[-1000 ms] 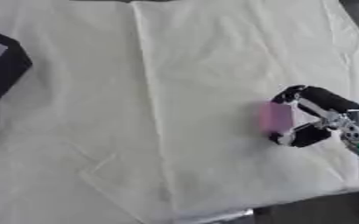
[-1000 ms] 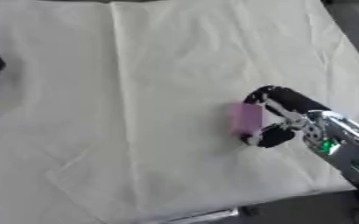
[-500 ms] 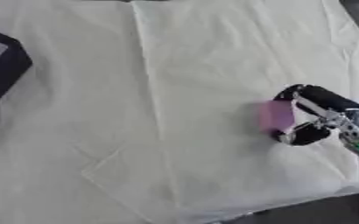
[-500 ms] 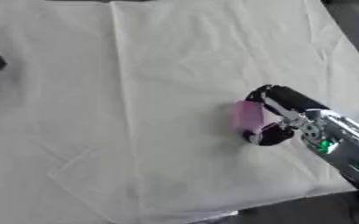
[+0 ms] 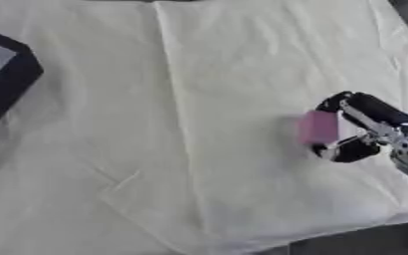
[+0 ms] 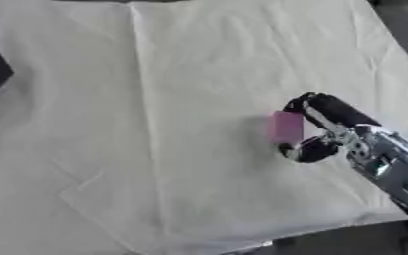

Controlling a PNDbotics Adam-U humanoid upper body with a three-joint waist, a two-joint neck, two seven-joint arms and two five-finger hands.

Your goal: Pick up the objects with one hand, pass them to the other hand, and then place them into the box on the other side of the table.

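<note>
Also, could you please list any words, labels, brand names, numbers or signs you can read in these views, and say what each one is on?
None: no readable text shows in either view.
The pink block held in the right hand has a plain face.
The box at the left edge shows no label.
The white cloth carries no print.

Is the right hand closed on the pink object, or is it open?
Closed: the right hand has its fingers and thumb curled around the pink object.
</note>
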